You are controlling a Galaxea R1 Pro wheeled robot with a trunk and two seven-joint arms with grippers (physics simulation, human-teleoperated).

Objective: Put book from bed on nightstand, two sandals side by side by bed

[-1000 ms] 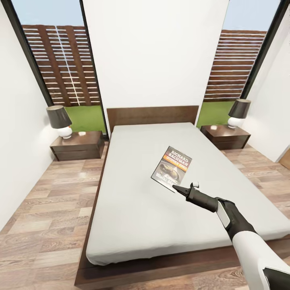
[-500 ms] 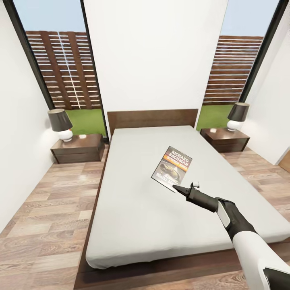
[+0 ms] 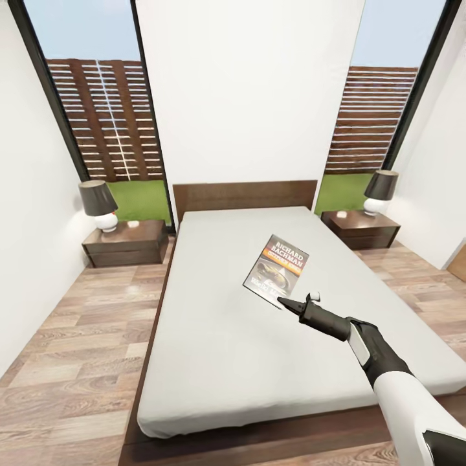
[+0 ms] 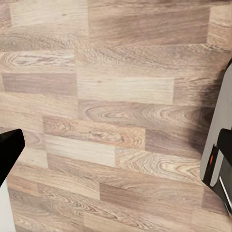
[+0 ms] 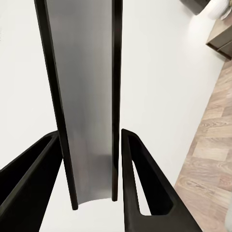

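The book (image 3: 277, 268), dark with an orange band, hangs over the pale-grey bed (image 3: 213, 336) right of its middle, and my right gripper (image 3: 285, 301) is shut on its near edge. In the right wrist view the book (image 5: 87, 96) runs edge-on between the two black fingers of that gripper (image 5: 89, 135). One dark nightstand (image 3: 126, 243) stands left of the headboard, the other nightstand (image 3: 360, 230) right of it. My left gripper (image 4: 116, 145) hangs open over bare plank floor. The sandals are out of view.
Each nightstand carries a lamp (image 3: 98, 204) (image 3: 378, 191) with a dark shade. Wood-plank floor (image 3: 71, 349) runs along both sides of the bed. Tall dark-framed windows (image 3: 97, 116) flank the white wall behind the headboard. White walls close in on both sides.
The head camera has shifted, so the bed, nightstands and windows look slightly smaller and farther. The right gripper and the book it holds keep their place in the picture.
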